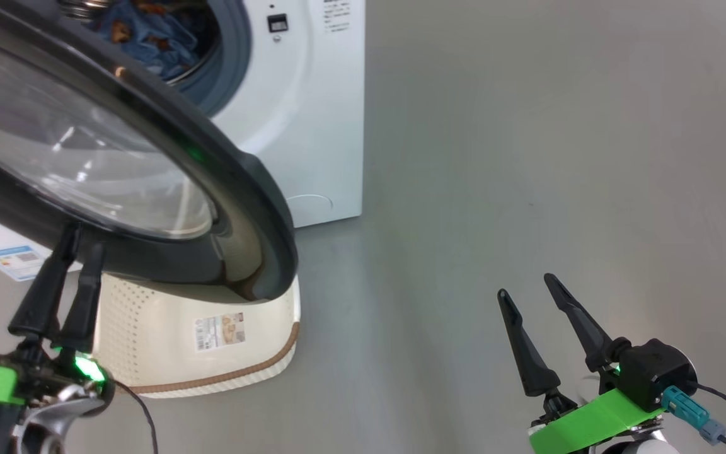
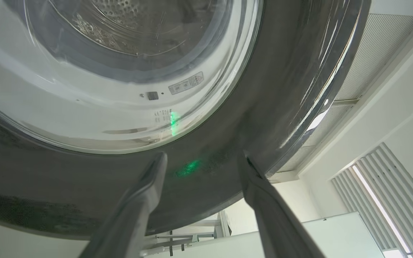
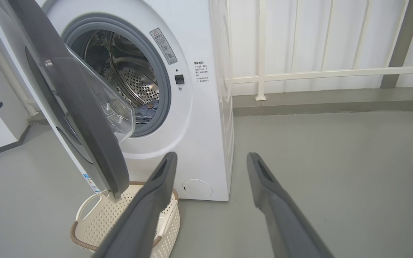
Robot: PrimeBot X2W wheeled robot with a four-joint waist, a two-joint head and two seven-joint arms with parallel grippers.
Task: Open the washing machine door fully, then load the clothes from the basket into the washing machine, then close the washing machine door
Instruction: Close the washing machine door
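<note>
The door (image 1: 117, 157) stands half open above the basket (image 1: 149, 328); the clothes (image 1: 149, 38) lie inside the washing machine (image 1: 312, 126). The left gripper (image 1: 84, 243), spread and empty, is at the door's black rim. The right gripper (image 1: 525, 285) is open, empty.

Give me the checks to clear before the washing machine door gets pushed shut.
1. Clothes inside the drum: ok.
2. Nothing draped over the gasket: cannot tell, the washing machine door hides part of the opening.
3. Basket emptied: ok, no fabric shows in it.
4. Door's swing clears the basket: cannot tell, its lower edge hangs right over the basket.
5. Left tool open, at the door's black rim: ok.
6. Right tool open, over bare floor away from the door: ok.
</note>
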